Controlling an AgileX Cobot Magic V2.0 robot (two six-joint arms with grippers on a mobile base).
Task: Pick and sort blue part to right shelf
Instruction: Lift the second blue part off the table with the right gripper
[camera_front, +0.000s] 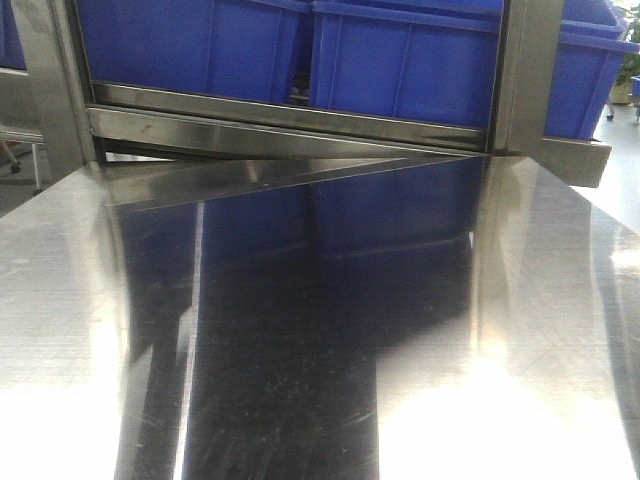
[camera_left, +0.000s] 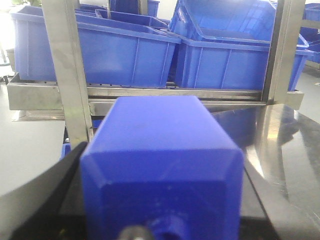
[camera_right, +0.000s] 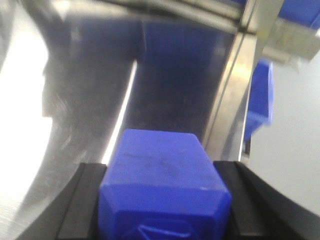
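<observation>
**A:** Blue plastic fills both wrist views. What is each claw doing?

**B:** The right claw (camera_right: 165, 172) is pinched on the blue part (camera_right: 165, 180), with black fingers (camera_right: 82, 200) pressed to its two sides and the steel bench (camera_right: 75, 85) beyond it. The left claw (camera_left: 162, 172) clamps the twin blue part (camera_left: 160, 150) the same way. It faces the steel-framed shelf (camera_left: 65, 75) and its blue crates (camera_left: 125, 55).

**A:** What is hidden or unclear?

**B:** Each part's near end runs off the bottom edge. Only a sliver of the twin's round knob (camera_left: 167, 231) shows. The right wrist view is blurred, so I cannot tell whether that part touches the bench. In the front view the crates are cut off at the top above the shelf's front rail (camera_front: 300, 118).
</observation>
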